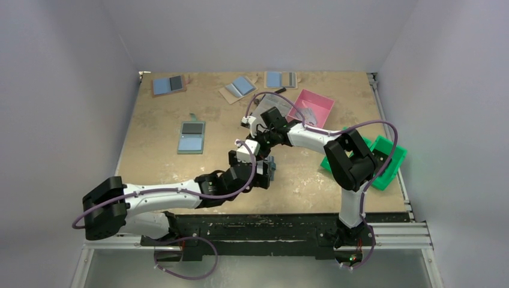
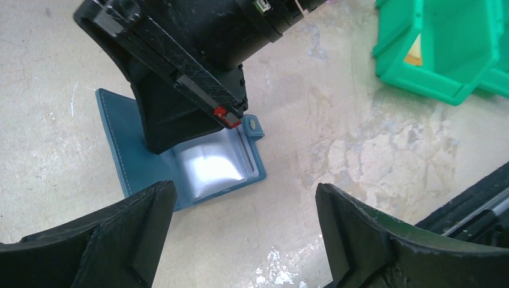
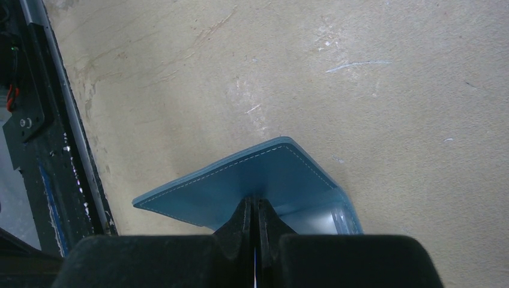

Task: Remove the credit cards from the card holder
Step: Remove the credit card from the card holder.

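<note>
Pressing down on the flat blue, white-stitched folding card holder point(image 3: 252, 174), the right gripper point(image 3: 252, 204) showed its fingers pressed together at the bottom centre of its wrist view. The holder sat mid-frame on the tan table point(image 1: 156, 162). The left gripper point(image 2: 240, 195) hovered just beside it, spread wide and empty.

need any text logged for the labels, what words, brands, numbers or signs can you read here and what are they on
No text can be read in any view.
card holder: plain blue cover and a clear pocket, no print showing.
green bin: no readable label.
far holders at the back of the table: too small to tell whether they carry any marks.
</note>
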`<state>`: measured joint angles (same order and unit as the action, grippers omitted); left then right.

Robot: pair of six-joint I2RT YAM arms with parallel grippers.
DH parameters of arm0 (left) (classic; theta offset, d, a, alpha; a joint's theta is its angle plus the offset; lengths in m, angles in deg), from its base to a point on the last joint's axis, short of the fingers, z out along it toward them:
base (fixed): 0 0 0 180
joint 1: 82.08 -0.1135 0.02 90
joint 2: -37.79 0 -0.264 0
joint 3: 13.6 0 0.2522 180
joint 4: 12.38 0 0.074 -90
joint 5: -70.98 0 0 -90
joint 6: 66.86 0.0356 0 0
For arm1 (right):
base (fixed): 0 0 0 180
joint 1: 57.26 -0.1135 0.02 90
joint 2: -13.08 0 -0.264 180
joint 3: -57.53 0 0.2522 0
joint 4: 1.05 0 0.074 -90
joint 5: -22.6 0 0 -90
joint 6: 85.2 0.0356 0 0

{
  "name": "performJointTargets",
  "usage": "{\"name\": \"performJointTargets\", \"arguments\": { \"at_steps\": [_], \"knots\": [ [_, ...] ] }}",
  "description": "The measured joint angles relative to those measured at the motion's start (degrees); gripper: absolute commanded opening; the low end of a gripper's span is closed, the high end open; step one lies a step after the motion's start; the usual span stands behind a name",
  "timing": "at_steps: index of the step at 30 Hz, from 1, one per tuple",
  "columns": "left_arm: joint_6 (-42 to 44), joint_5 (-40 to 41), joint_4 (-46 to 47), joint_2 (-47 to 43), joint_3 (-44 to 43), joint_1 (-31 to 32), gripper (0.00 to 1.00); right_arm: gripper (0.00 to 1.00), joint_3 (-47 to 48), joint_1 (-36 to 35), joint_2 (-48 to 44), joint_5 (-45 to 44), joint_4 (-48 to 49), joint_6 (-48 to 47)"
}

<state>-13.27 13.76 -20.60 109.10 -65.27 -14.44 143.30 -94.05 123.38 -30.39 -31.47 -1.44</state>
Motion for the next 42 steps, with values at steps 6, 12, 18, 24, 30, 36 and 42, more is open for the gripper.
{"name": "performJointTargets", "arguments": {
  "at_steps": [6, 12, 18, 24, 30, 36, 42],
  "knots": [
    [0.2, 1.5, -7.1, 8.7, -7.3, 0.9, 0.81, 0.02, 0.0, 0.0, 0.0, 0.0, 0.0, 0.3],
    [1.2, 3.8, -13.8, 16.9, -14.9, 2.1, 0.70, 0.02, 0.0, 0.0, 0.0, 0.1, 0.0, 0.3],
    [1.4, 6.0, -19.9, 22.5, -19.9, 2.1, 0.63, 0.02, 0.0, 0.1, 0.0, 0.4, 0.0, 0.3],
    [0.9, 7.4, -24.4, 25.5, -22.0, 2.2, 0.58, 0.02, 0.0, 0.1, 0.0, 0.7, 0.0, 0.3],
    [0.1, 8.4, -26.3, 27.8, -24.0, 2.2, 0.56, 0.02, 0.0, 0.1, 0.0, 1.1, 0.0, 0.3],
    [0.0, 9.7, -27.6, 30.2, -25.3, 2.2, 0.55, 0.02, 0.0, 0.1, 0.0, 1.4, 0.0, 0.3],
    [0.0, 11.5, -28.4, 32.2, -26.8, 2.2, 0.51, 0.02, 0.0, 0.1, 0.0, 1.5, 0.0, 0.3]
  ]
}}
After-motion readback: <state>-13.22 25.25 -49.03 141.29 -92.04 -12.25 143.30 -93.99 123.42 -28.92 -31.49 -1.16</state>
